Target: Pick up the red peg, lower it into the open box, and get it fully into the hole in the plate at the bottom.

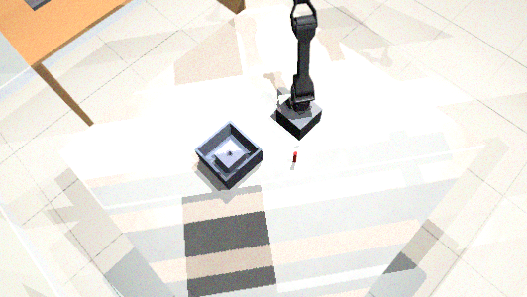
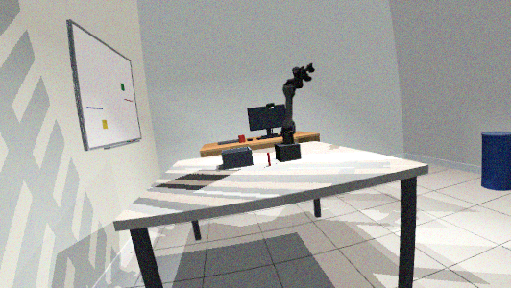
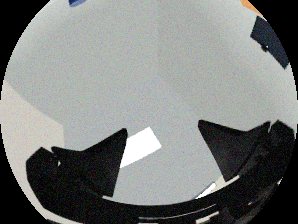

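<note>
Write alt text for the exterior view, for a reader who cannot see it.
A red peg stands on a pale table between an open-topped dark box and a black robot arm, its end effector raised well above them.

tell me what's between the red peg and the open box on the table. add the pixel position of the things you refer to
Only bare tabletop shows between the red peg [image 1: 294,157] [image 2: 269,159] and the open box [image 1: 254,159] [image 2: 236,157], seen in the top view.

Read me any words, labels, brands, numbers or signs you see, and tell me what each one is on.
There are none to read.
The whiteboard carries only colored patches and thin lines, too small to make out as writing.
No lettering shows on the open box or the blue barrel.
</note>
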Controlling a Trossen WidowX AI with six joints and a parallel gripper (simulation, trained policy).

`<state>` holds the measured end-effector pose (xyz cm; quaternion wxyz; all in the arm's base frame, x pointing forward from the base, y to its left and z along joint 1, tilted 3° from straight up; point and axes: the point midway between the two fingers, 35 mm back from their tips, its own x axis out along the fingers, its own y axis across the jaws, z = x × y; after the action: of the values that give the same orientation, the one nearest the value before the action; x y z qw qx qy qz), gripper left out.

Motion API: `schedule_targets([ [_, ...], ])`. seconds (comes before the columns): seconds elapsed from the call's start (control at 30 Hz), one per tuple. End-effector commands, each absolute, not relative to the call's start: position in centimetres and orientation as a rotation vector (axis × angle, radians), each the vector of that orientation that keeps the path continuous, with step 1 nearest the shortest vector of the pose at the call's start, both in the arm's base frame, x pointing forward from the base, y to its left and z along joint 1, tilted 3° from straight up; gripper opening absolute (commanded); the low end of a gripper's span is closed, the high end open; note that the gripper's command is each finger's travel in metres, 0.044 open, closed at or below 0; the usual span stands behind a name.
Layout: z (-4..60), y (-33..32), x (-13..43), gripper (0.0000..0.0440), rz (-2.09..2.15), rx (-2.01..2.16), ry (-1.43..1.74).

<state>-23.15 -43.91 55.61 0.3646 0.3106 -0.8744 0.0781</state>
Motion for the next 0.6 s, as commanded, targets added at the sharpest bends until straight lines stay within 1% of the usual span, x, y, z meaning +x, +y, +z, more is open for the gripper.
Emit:
schedule_targets([
  [0.0,52.0,-47.9,-20.2,0.044,0.059,0.91,-2.304],
  [0.3,44.9,-54.0,-11.9,0.044,-0.278,1.152,-2.304],
  [0.57,39.1,-56.6,-3.5,0.044,-0.592,1.339,-2.187],
])
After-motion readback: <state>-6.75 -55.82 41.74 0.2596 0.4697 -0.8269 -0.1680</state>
